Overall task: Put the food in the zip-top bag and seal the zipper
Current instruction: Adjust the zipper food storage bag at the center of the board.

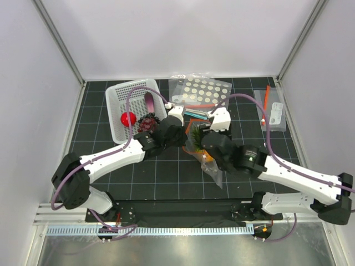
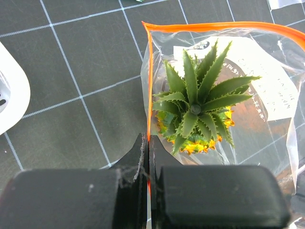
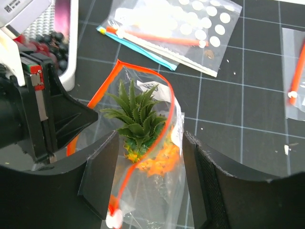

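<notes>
The left gripper (image 2: 147,160) is fully closed, with its jaws clamped on the zipper (image 2: 149,86) of the zip-top bag (image 2: 267,143). The strip emerges from between the fingertips, runs straight ahead to the bag corner, then turns right along the far edge of the mouth. Just ahead and to the right of the fingertips, the pineapple (image 2: 195,114) sits inside the bag. Its leaves point toward the wrist camera and its orange body lies beneath them. A white label (image 2: 267,81) shows through the plastic beyond the pineapple. To the left of the gripper, and apart from it, is the rounded corner of the white basket (image 2: 9,95).

The right gripper (image 3: 150,179) has its jaws wide apart and holds nothing. The bag lies between its two fingers; contact between either pad and the plastic cannot be determined. One zipper strip passes between the fingers and ends in a small white piece near the wrist. Directly ahead of the fingertips is the pineapple crown. The two strips stand apart here, with the leaves between them. Ahead and to the left, the left gripper holds the opposite strip. Farther ahead lies the dotted bag (image 3: 190,24). At far left the grape bunch (image 3: 52,40) rests in the basket. At far right lies a small clear bag (image 3: 295,71).

In the top view, the apple (image 1: 128,118) lies in the basket beside the grape bunch.
</notes>
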`<state>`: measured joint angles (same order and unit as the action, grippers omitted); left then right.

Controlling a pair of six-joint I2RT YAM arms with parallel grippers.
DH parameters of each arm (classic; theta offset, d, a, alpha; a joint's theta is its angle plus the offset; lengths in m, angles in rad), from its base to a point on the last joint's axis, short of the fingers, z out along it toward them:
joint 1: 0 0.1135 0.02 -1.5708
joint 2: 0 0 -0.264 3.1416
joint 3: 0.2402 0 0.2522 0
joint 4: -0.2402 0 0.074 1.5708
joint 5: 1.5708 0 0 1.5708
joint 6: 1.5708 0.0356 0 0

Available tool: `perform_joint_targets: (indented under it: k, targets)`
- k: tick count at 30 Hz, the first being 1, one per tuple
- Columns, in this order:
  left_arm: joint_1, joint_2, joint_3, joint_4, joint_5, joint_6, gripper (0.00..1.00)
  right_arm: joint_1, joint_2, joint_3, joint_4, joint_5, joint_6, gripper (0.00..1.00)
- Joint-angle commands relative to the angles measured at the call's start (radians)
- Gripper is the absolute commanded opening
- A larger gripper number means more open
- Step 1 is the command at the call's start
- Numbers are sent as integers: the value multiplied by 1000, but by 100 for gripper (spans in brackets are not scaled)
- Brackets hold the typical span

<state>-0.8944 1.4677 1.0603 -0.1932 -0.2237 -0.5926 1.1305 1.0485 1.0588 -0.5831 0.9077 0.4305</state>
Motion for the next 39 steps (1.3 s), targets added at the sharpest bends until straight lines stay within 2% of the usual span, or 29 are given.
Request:
perform_joint_targets:
  k: [1,5,9,14,16,17,20,21,28,32,39]
  targets:
    - [5,-53,-8,41,-3,16,0,0,76,121,-136,56,33,61]
    - [5,-75,-20,44,-25,11,0,-40,117,118,-107,27,25,60]
    - [5,-81,-22,46,-25,13,0,-151,151,119,-86,-70,8,59]
    - [5,-76,-20,46,-11,16,0,-231,202,106,-60,-183,-15,57]
    - [3,-69,-17,46,-11,17,0,-248,212,98,-47,-205,-19,47]
    - [0,-64,-16,47,-14,17,0,-258,209,96,-43,-216,-19,29]
    - [-9,-47,9,28,-40,33,0,-259,163,98,-26,-217,-27,5]
    - [-15,-49,26,15,-54,36,0,-262,145,104,-23,-208,-27,2]
    - [-72,-109,262,-182,-65,48,0,-325,53,50,75,-223,-76,1]
    - [-72,-79,411,-296,-75,80,0,-348,50,18,120,-265,-59,1]
    - [-66,-55,327,-256,-172,123,0,-354,-24,-60,222,-239,-44,1]
